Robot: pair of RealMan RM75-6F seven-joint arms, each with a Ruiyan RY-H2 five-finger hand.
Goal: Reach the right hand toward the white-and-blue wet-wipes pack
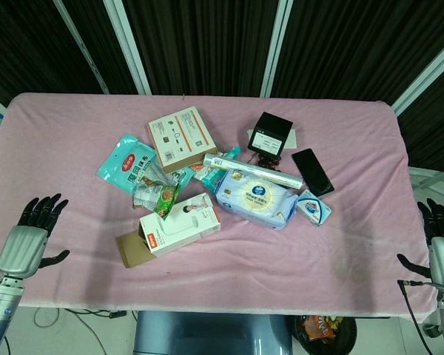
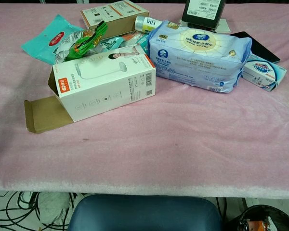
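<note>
The white-and-blue wet-wipes pack (image 1: 256, 197) (image 2: 198, 57) lies flat in the middle of the pink table (image 1: 340, 251), right of centre in the pile. My right hand (image 1: 440, 240) hangs at the table's right front edge, fingers spread and holding nothing, well to the right of the pack. At the left front edge my left hand (image 1: 31, 235) is likewise open with fingers apart. Neither hand shows in the chest view.
Around the pack lie a white carton with an open flap (image 1: 179, 225) (image 2: 104, 84), a teal pouch (image 1: 131, 163), a brown-and-white box (image 1: 181, 138), a silver tube (image 1: 251, 170), a black box (image 1: 269, 134), a black phone (image 1: 312, 171) and a small blue-white packet (image 1: 313, 207).
</note>
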